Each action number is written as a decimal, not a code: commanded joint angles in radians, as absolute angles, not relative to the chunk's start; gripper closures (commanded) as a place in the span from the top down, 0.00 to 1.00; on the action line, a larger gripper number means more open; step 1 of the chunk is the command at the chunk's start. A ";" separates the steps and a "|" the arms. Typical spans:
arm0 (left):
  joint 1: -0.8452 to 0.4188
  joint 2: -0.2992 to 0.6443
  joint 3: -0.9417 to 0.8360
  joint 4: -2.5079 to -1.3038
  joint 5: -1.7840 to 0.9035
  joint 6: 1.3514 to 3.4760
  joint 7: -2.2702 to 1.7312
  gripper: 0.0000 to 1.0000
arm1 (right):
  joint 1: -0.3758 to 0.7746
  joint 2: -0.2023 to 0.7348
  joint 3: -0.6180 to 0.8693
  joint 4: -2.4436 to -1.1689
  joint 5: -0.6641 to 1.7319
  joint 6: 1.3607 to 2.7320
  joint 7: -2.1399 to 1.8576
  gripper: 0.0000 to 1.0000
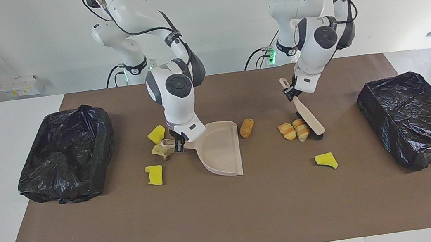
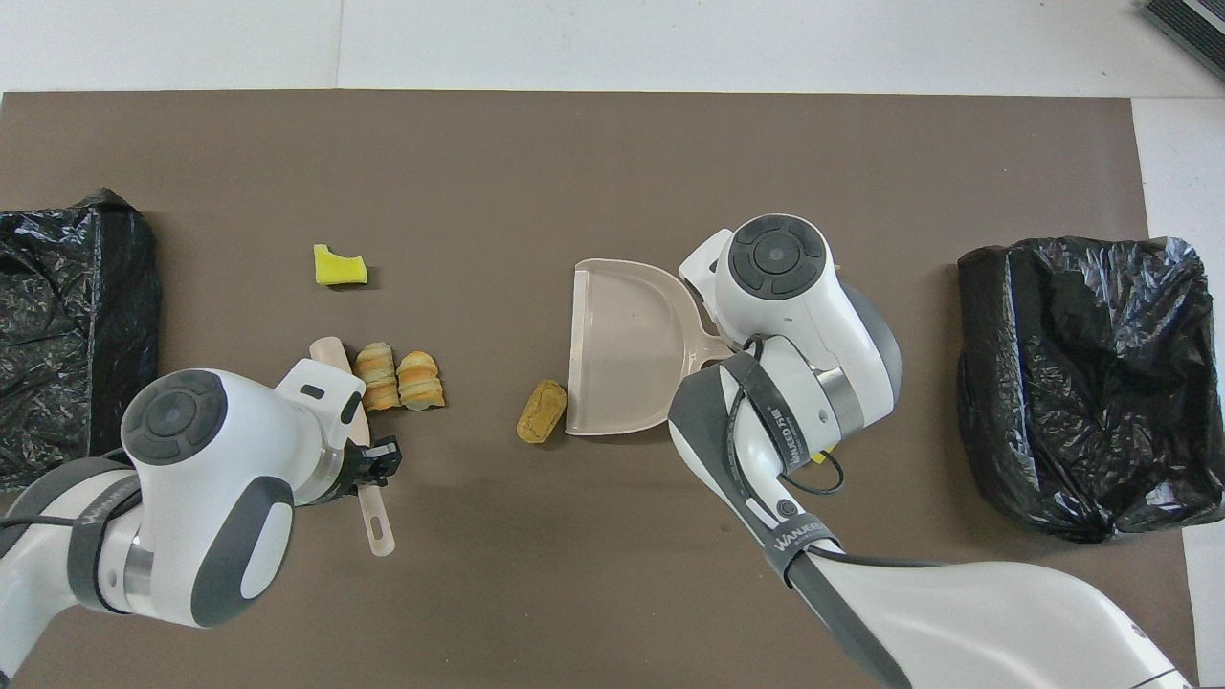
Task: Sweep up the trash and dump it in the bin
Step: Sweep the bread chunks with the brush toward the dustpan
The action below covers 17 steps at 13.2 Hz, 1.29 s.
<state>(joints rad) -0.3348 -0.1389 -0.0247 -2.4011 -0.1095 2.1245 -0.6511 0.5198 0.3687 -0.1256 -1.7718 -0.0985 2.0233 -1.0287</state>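
1. Brown table mat [image 1: 228, 219] fills the middle of the frame and marks the work area.
2. 2 black bag-lined bins: one bin [image 1: 65, 153] at mid-height on the right arm's end, the other bin [image 1: 415, 119] at mid-height on the left arm's end. My reading: 1 within reach of either arm for dumping.
3. Beige plastic dustpan [image 1: 221, 149], frame centre, flat on the mat and empty. Its open lip faces the brush, ready to receive. Right gripper [image 1: 179, 143] is clamped on its handle.
4. Beige long-handled brush [image 1: 309, 119], upper middle toward the left arm's end, tilted with its bristles down. Left gripper [image 1: 289, 93] is closed on the handle.
5. Trash, 7 chunks, all on the mat:
   - 2 bread-like pieces [image 1: 294, 130] touch the brush head on its dustpan side. Likely the first to be swept.
   - 1 bread-like piece [image 1: 247, 127] lies just beside the lip.
   - 2 yellow foam chunks [image 1: 156, 134] [image 1: 155, 174] and a pale lump [image 1: 162, 149] lie by the dustpan handle.
   - 1 yellow foam chunk [image 1: 326, 160] lies lower in frame than the brush.
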 commanded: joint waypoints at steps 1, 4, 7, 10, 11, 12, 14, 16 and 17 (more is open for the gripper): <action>-0.428 -0.154 -0.009 -2.431 -0.112 2.181 -0.773 0.00 | 0.522 0.344 -0.121 -1.810 -0.091 2.025 -1.084 0.00; -0.495 -0.123 -0.009 -2.411 -0.191 2.241 -0.795 0.00 | 0.525 0.342 -0.123 -1.821 -0.095 2.031 -1.120 0.00; -0.554 -0.088 -0.011 -2.379 -0.202 2.305 -0.776 0.00 | 0.525 0.339 -0.123 -1.824 -0.100 2.029 -1.120 0.00; -0.626 -0.045 -0.012 -2.304 -0.241 2.335 -0.772 0.00 | 0.523 0.337 -0.123 -1.830 -0.100 2.036 -1.120 0.00; -0.647 -0.034 -0.012 -2.286 -0.253 2.335 -0.762 0.00 | 0.523 0.337 -0.123 -1.830 -0.098 2.036 -1.120 0.00; -0.670 -0.032 -0.012 -2.273 -0.255 2.336 -0.753 0.00 | 0.523 0.337 -0.123 -1.830 -0.098 2.036 -1.120 0.00; -0.701 -0.028 -0.012 -2.251 -0.258 2.336 -0.752 0.00 | 0.523 0.337 -0.123 -1.833 -0.098 2.036 -1.120 0.00; -0.718 -0.003 -0.011 -2.197 -0.258 2.313 -0.767 0.00 | 0.523 0.336 -0.123 -1.833 -0.098 2.037 -1.120 0.00; -0.709 -0.005 -0.008 -2.185 -0.259 2.286 -0.769 0.00 | 0.523 0.336 -0.123 -1.833 -0.098 2.037 -1.120 0.00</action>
<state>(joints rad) -0.7002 -0.0298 -0.0267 -2.2396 -0.2392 2.3226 -0.7750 0.5255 0.3611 -0.1256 -1.7885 -0.0997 2.0234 -1.0886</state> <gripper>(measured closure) 0.740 0.683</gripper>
